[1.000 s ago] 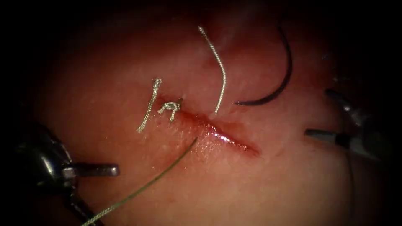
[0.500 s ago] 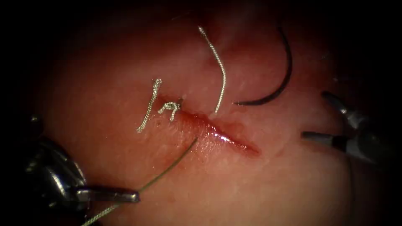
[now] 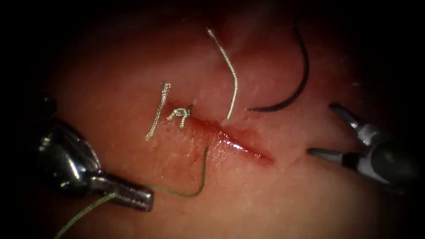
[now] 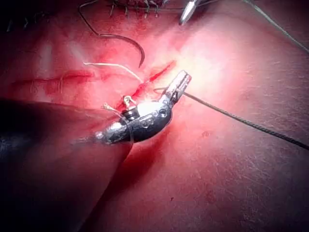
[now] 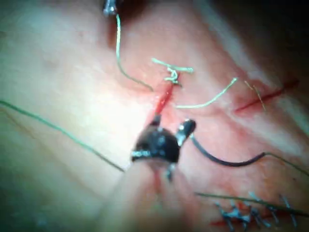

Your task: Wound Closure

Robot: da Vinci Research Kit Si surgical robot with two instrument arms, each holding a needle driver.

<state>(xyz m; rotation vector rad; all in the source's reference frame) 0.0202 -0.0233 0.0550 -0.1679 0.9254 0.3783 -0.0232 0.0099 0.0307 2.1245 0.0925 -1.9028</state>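
Clamped in the closed jaws of the left tool [image 3: 133, 198], low on the left of the cut [image 3: 230, 142], is the green thread [image 3: 195, 188]. From the jaws the thread is bent in a slack hook toward the cut, where it enters the tissue [image 3: 274, 203] at the cut's left lip; its other run is led off toward the near edge of the endoscope view. In the left wrist view the same tool [image 4: 176, 87] is seen shut on the thread [image 4: 231, 116] just beside the cut [image 4: 154, 77].

On the right of the cut the right tool [image 3: 325, 130] is held with its jaws spread wide and nothing is gripped between them. It is kept apart from the needle.

At the cut's upper-left end a small knot [image 3: 179, 114] is tied, and two pale lengths of thread [image 3: 156, 116] are seen apart from it, a short loose one to the left and a longer one arching away from the cut's far lip. Red fluid [image 3: 208, 130] is pooled along the cut.

Farther back, on the right of the cut, the dark curved needle [image 3: 297, 86] is laid loose on the tissue, held by neither tool, with one end near the cut. Whether that end is in the tissue cannot be told.
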